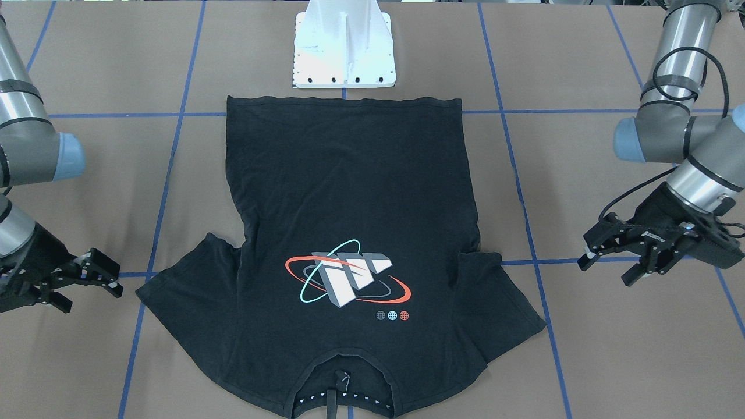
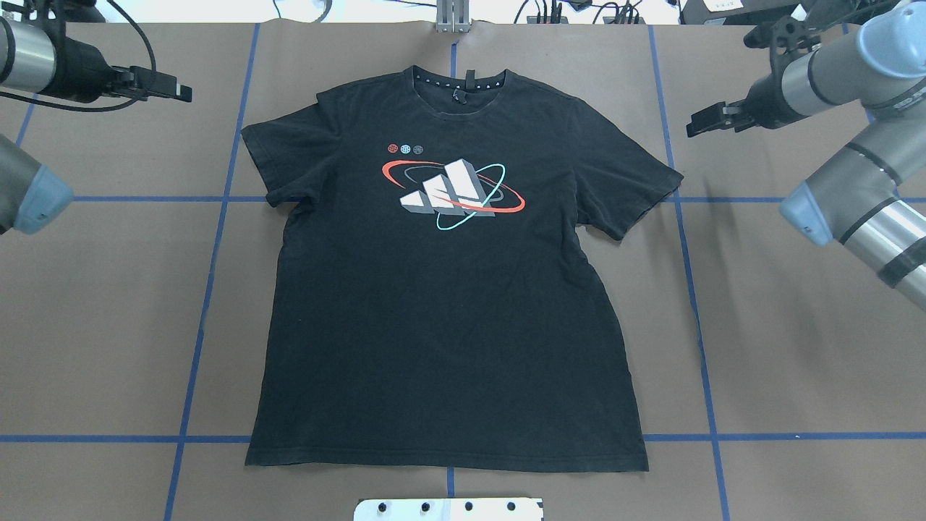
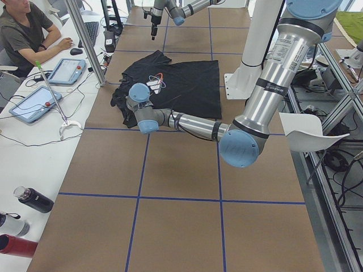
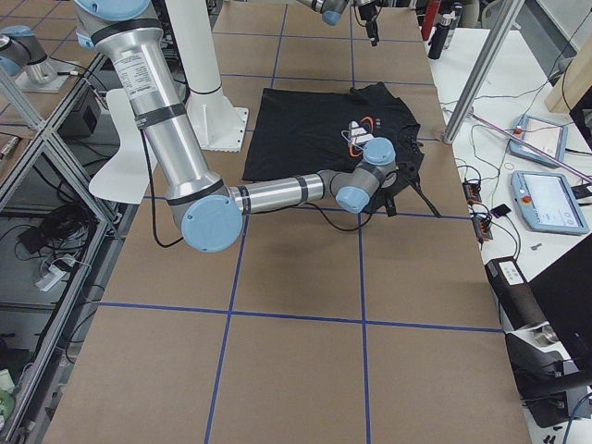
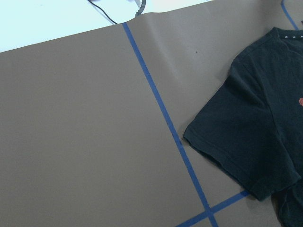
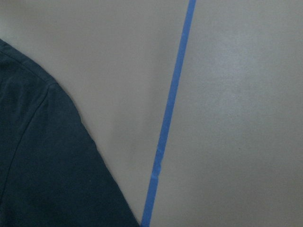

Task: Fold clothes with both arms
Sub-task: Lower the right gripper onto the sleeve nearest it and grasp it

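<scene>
We see a black short-sleeved T-shirt (image 2: 448,325) lying flat and spread out, print side up, in the middle of the brown surface (image 2: 108,325) crossed by blue tape lines (image 2: 211,275). In the overhead view its collar points to 12 o'clock and its straight hem to 6 o'clock, near the white pedestal base (image 2: 448,509); both sleeves splay outward. The chest print, three white-grey bars ringed by red and teal ovals (image 2: 452,189), sits toward 12 o'clock of the shirt's middle. The silver-grey left arm (image 2: 25,58) with light blue joint caps hangs at 10 o'clock of the shirt, well apart from the sleeve; its black jaws stand parted with nothing between them. The matching right arm (image 2: 810,83) hangs at 2 o'clock, its jaws near the other sleeve but clear of it, likewise parted and empty, as the front-facing view shows. The left wrist view looks down on a sleeve's hem beside crossing tape lines; the right wrist view catches a curved edge of black cloth at 7 o'clock beside one tape line.
</scene>
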Motion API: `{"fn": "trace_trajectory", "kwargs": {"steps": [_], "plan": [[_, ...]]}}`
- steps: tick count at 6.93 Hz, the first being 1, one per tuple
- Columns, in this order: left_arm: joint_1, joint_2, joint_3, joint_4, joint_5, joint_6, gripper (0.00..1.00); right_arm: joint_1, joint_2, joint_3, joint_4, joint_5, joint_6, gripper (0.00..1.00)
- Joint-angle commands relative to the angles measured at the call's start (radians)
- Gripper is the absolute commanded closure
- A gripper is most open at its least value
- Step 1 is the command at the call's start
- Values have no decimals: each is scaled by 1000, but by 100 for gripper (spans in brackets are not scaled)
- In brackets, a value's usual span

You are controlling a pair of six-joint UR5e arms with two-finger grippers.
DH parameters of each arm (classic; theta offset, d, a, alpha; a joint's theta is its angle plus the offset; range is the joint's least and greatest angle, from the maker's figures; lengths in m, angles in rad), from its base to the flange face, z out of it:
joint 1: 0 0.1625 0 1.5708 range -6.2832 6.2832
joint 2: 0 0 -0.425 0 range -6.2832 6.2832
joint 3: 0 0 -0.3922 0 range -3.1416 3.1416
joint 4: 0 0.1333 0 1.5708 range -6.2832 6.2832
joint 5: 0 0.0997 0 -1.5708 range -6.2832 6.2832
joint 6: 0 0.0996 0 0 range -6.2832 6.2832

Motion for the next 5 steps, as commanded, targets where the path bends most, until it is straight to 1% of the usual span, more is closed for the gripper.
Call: {"fn": "trace_trajectory", "kwargs": {"steps": [1,2,5], "plan": [[9,-24,20,-6,8,-19,1,-72,5,-13,15,-45,8,4],[9,-31,26,-6,8,-19,1,-80,5,-24,15,-44,6,5],[23,-32,26,-6,8,-19,1,-97,11,-65,15,-46,0,14]]}}
